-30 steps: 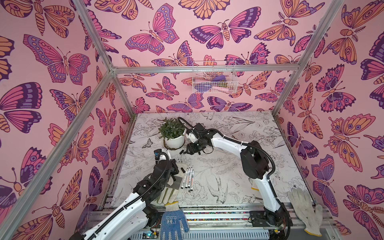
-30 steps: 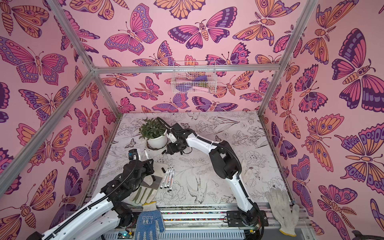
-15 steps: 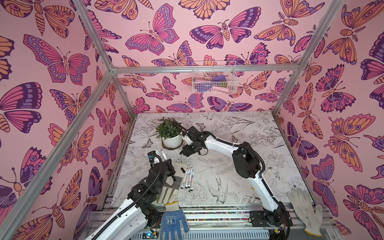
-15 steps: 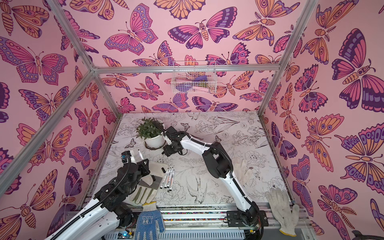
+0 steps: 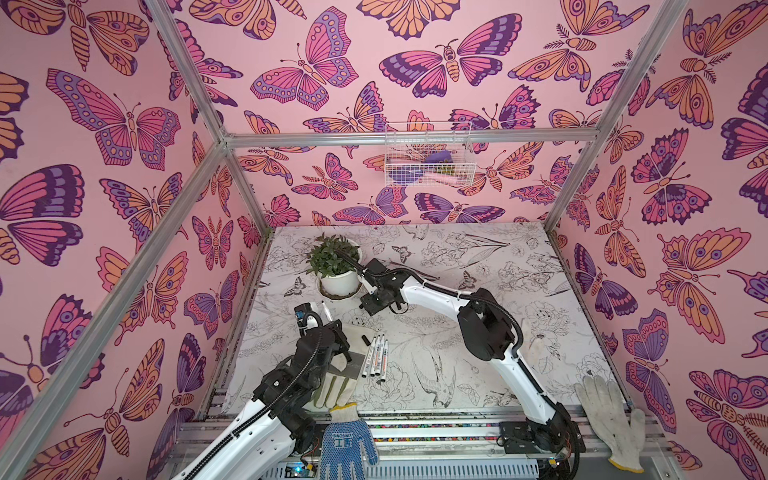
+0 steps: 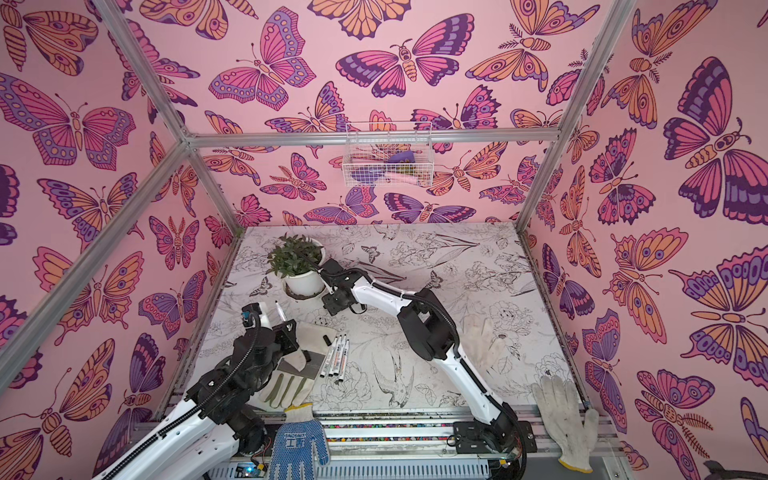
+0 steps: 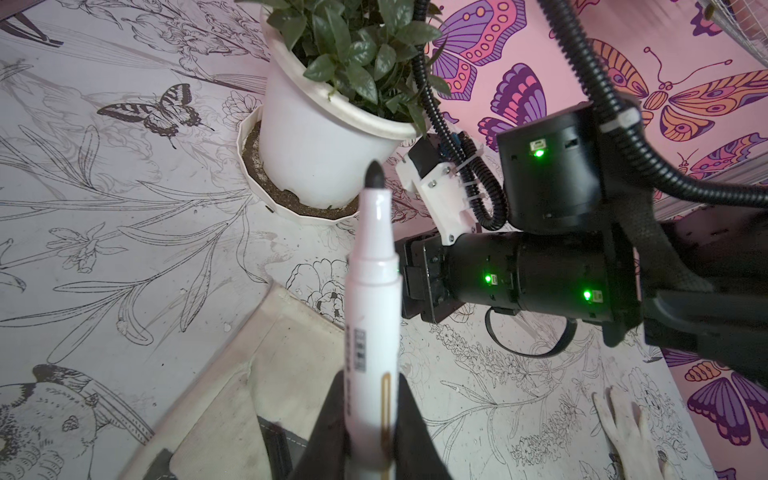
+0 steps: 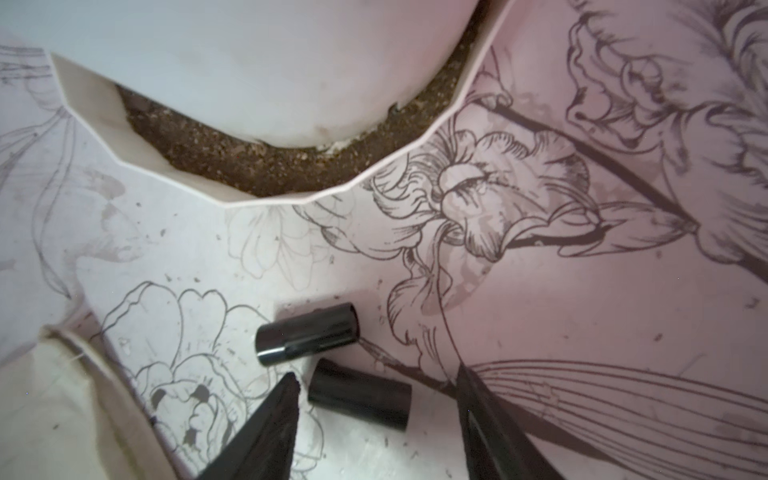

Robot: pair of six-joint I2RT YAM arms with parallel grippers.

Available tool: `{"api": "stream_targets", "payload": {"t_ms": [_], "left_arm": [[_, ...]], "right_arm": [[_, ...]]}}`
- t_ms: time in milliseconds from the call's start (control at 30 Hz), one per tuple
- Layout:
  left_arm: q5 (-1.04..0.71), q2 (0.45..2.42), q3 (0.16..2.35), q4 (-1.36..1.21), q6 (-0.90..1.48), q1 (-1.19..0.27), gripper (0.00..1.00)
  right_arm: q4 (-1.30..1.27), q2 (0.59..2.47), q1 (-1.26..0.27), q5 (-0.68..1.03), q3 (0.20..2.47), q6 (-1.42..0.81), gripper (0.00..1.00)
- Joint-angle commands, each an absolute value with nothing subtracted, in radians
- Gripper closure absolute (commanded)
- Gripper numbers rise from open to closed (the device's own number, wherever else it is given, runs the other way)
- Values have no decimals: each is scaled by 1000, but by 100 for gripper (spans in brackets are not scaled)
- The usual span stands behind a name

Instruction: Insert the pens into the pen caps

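Note:
My left gripper [image 7: 370, 399] is shut on a white pen [image 7: 372, 291], which stands upright with its dark tip bare. Both top views show that pen [image 5: 325, 309] [image 6: 280, 309] rising from the gripper over a beige glove. My right gripper [image 8: 378, 376] is open, low over the table beside the plant pot. One black pen cap [image 8: 359, 399] lies between its fingers, untouched. A second pen cap [image 8: 307, 338] lies just beyond. Three more pens [image 5: 376, 359] [image 6: 337, 355] lie side by side on the table. Another pen cap [image 5: 365, 340] rests on the glove.
A potted plant [image 5: 336, 270] in a white saucer [image 8: 291, 199] stands close behind the right gripper. A beige glove [image 5: 332, 386] lies under the left arm. A blue glove [image 5: 347, 444] and a white glove [image 5: 606, 415] sit at the front edge. A wire basket [image 5: 428, 153] hangs on the back wall.
The right gripper has come forward and down in front of the pot, over the caps. The left gripper has drifted slightly left, still holding the pen.

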State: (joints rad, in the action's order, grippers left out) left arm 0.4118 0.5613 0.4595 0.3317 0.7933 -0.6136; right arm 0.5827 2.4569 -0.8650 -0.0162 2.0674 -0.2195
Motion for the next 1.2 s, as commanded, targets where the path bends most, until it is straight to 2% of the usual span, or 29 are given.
{"api": "stream_targets", "payload": {"t_ms": [0,267,600,800,967,1067,1167], "left_arm": [[423,545,469,369,772,-607,100],[421,537,467,382,764,-607,100],[409,562,476,377,735,-607,100],[327,606,488,340,636,-607,100],[144,669,485,248,508,-606,100],[43,743,494,175,473,-606,100],[14,840,528,140,468,-609,100]], "right_arm": [[616,2508,-871,-48,2082,-239,40],[625,2484,-879,-96,2030,-250,48],[578,2393,-868,-106,1968,-242,66],[431,2193,-825,-9,1782,-229,67],[404,1991,-741,61,1576,-241,67],[461,1898,-712,47,1450,-201,67],[520,1846,-708,1,1334,-164,67]]}}
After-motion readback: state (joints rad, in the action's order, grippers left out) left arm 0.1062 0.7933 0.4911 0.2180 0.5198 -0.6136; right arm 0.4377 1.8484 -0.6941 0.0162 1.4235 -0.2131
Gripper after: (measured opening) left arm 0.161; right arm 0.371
